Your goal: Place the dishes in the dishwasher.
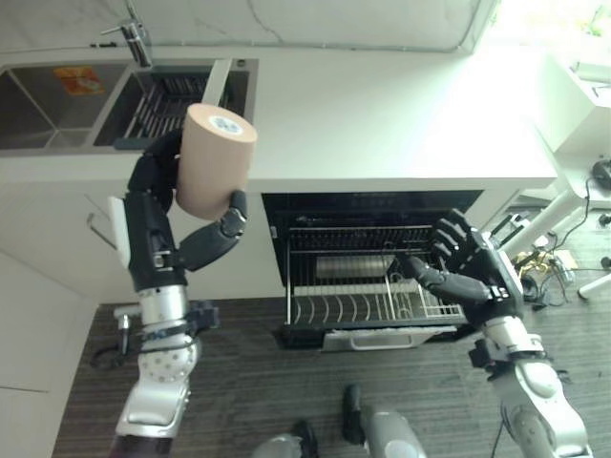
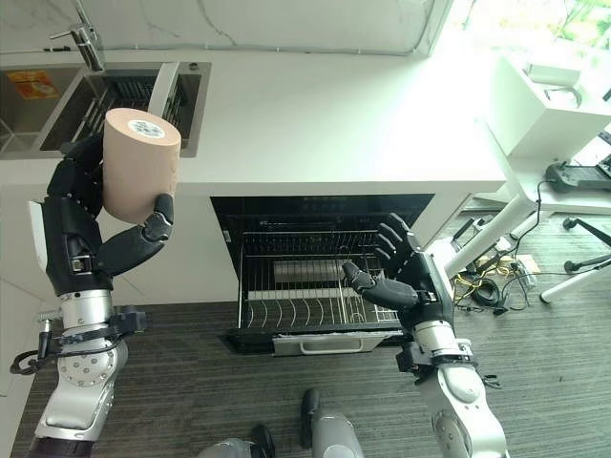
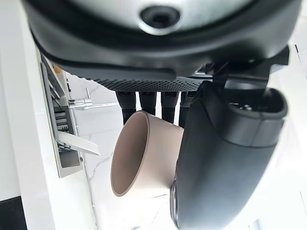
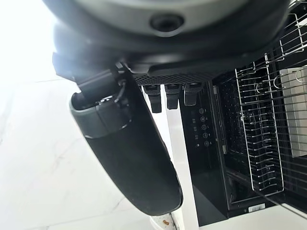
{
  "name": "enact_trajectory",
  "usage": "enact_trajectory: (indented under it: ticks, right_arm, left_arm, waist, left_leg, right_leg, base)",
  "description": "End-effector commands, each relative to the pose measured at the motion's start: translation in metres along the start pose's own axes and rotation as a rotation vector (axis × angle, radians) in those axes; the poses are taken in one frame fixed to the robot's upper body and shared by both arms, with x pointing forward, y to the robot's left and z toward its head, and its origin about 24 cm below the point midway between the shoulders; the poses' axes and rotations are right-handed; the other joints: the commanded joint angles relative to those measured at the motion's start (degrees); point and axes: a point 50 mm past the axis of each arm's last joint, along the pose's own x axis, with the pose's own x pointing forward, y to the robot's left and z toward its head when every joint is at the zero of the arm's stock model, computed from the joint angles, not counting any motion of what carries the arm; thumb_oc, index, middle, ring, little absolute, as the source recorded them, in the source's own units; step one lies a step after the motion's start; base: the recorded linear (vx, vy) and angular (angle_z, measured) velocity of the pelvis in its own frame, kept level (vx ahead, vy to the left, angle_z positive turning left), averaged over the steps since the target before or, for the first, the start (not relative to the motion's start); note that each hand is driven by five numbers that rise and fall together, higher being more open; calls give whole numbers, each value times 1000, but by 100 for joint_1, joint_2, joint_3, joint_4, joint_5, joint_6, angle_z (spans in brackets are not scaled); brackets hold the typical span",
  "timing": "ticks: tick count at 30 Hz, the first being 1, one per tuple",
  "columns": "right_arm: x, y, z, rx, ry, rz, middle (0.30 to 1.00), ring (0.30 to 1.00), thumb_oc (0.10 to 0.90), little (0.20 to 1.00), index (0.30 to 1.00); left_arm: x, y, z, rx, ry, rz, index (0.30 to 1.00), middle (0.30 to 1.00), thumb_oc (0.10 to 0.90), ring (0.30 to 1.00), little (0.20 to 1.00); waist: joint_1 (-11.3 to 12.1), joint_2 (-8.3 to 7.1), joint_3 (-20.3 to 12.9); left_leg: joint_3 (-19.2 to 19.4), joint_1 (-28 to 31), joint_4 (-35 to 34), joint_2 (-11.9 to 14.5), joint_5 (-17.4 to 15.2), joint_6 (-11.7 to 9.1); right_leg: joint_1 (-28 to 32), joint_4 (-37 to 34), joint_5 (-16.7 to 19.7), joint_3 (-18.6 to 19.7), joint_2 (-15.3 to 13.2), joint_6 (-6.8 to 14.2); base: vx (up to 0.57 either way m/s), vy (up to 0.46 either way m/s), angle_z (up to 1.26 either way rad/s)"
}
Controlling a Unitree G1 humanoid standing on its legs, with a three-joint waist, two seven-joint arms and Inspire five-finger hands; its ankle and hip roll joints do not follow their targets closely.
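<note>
My left hand (image 1: 158,224) is shut on a tan cup (image 1: 215,160), held bottom-up in front of the counter edge, left of the dishwasher opening. The cup (image 3: 144,158) shows between thumb and fingers in the left wrist view, its open mouth facing out. The open dishwasher (image 1: 368,215) sits under the counter with its wire rack (image 1: 358,296) pulled out; a metal item (image 1: 348,265) lies in the rack. My right hand (image 1: 468,262) hovers open at the rack's right side, fingers spread, holding nothing.
A white counter (image 1: 382,105) runs above the dishwasher. A sink (image 1: 57,105) with a faucet (image 1: 138,38) and a dish-drying rack (image 1: 172,100) sits at the left. A white table leg and cables (image 1: 544,239) stand at the right. Dark wood floor (image 1: 248,391) lies below.
</note>
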Motion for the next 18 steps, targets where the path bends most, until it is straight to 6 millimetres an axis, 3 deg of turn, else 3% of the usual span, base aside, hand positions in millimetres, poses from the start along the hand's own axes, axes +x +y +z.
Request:
enact_trajectory:
  ticks: [1, 6, 10, 11, 14, 17, 18]
  right_arm:
    - [5, 13, 59, 25, -356, 76, 900, 900, 800, 900, 900]
    - [2, 23, 57, -1, -356, 149, 900, 900, 800, 900, 900]
    - [5, 31, 62, 15, -427, 199, 900, 900, 800, 900, 900]
    - [4, 34, 64, 67, -457, 225, 900, 900, 800, 900, 900]
    - [7, 45, 65, 70, -463, 250, 900, 900, 800, 900, 900]
    - [10, 50, 67, 63, -472, 278, 900, 900, 800, 900, 900]
    - [12, 51, 68, 42, -478, 284, 900, 900, 800, 900, 900]
  left_arm:
    - [16, -6, 48, -60, -303, -33, 300, 300, 400, 300, 300]
    - [16, -9, 47, -62, -310, -56, 300, 300, 400, 300, 300]
    - [26, -16, 52, -50, -343, -79, 300, 300, 400, 300, 300]
    - [27, -18, 50, -51, -331, -82, 300, 300, 400, 300, 300]
    - [27, -18, 50, -46, -332, -82, 300, 300, 400, 300, 300]
    - [28, -15, 51, -70, -342, -77, 300, 300, 400, 300, 300]
    - [30, -13, 54, -95, -352, -79, 300, 300, 400, 300, 300]
  waist:
    - [-34, -145, -442]
    - [14, -108, -428]
    - [167, -203, -381]
    - [220, -271, -400]
    - [281, -303, -391]
    - [310, -293, -370]
    - [298, -272, -378]
  left_leg:
    - [-825, 170, 48, 53, -381, -466]
    - [-902, 78, 48, 211, -237, -378]
    - [-925, 2, 48, 370, -171, -444]
    - [-1041, 35, 48, 442, -211, -549]
    - [-1186, 67, 48, 552, -295, -686]
    - [-1298, 83, 48, 749, -317, -795]
    - [-1330, 53, 48, 883, -295, -851]
  right_leg:
    - [-60, 238, -131, 262, -27, 740]
    - [399, 238, 122, 205, 275, 706]
    - [521, 238, 27, 154, -215, 803]
    - [420, 238, -56, 534, -752, 910]
    - [139, 238, 189, 873, -1147, 1097]
    - [-54, 238, 237, 1004, -1202, 1165]
    - [-60, 238, 25, 1095, -1086, 1191]
  base:
    - [50, 50, -3]
    - [-7, 21, -1]
    - [-15, -268, 0]
    - [83, -494, -7]
    - [100, -501, -5]
    - [79, -451, 13]
    - [112, -530, 10]
